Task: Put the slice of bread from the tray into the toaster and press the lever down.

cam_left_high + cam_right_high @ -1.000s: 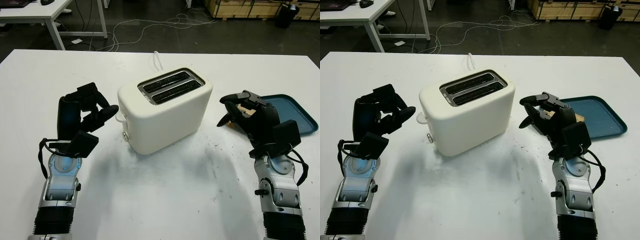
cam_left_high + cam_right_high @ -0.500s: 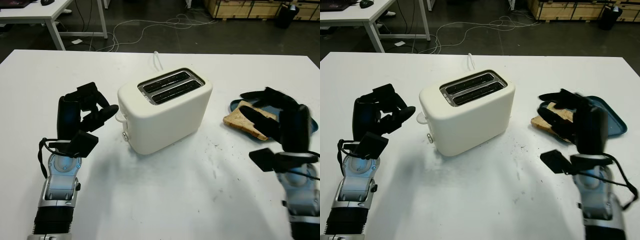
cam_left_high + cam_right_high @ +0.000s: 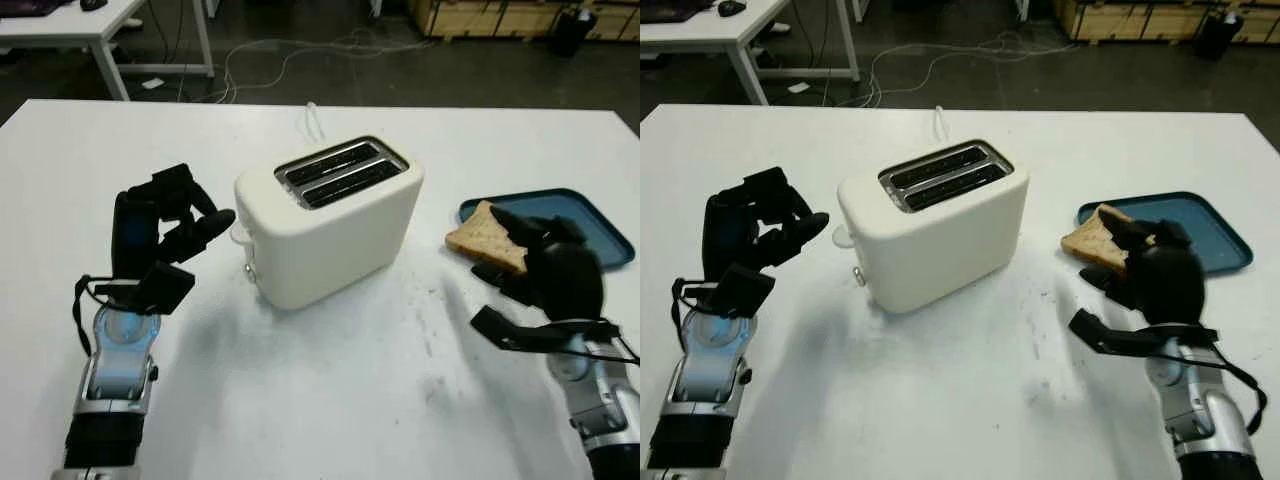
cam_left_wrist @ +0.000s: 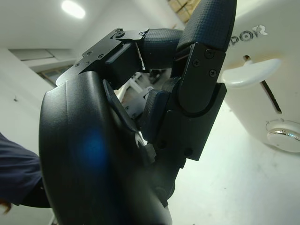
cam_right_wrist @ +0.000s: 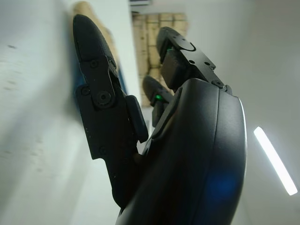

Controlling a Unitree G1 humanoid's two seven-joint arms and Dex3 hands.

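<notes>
Reaching for the bread point(image 3: 487, 238) at the near edge of the tray point(image 3: 585, 214)
The slice lies half off the tray onto the white worktop point(image 3: 330, 400), apart from the toaster point(image 3: 330, 218); the right hand point(image 3: 545, 272) is just beside it, open and holding nothing, while the left hand point(image 3: 165, 222) hangs curled and empty near the lever point(image 4: 246, 78). Bread is light, soft and crumbly, so pinch it gently by opposite crusts. Cables trail across the dark floor point(image 3: 300, 50) behind
</notes>
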